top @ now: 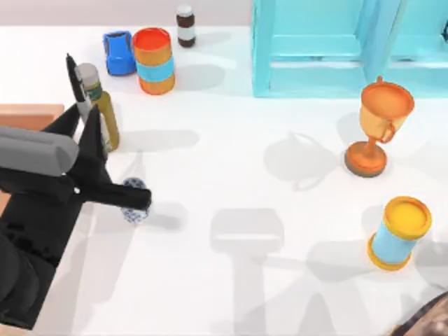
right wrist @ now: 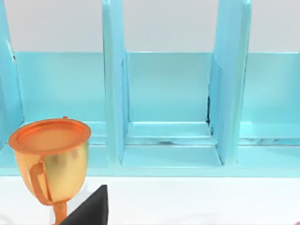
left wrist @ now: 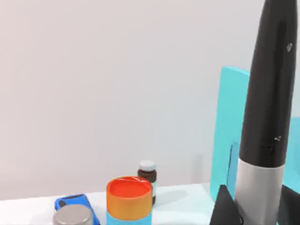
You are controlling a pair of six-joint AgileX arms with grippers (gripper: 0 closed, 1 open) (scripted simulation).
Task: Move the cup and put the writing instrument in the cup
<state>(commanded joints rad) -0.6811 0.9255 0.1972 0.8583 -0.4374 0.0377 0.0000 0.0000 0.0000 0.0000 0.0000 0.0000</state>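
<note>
My left gripper [top: 80, 124] is at the table's left side, shut on the writing instrument [top: 75, 82], a slim black marker with a grey band. The marker sticks out past the fingers toward the table's far edge, close beside an olive bottle [top: 107, 120]. In the left wrist view the marker [left wrist: 268, 112] stands tall between the dark fingers [left wrist: 224, 210]. The cup [top: 136, 201], white with blue flowers, sits just to the right of the gripper, and the left arm's black link partly covers it. My right arm [top: 428, 319] is parked at the front right corner.
An orange-and-blue canister [top: 154, 60], a blue block [top: 119, 51] and a small brown bottle [top: 185, 26] stand at the back left. A cyan shelf [top: 329, 49] fills the back right. An orange trophy [top: 379, 126] and a yellow-and-blue canister [top: 400, 232] stand at the right.
</note>
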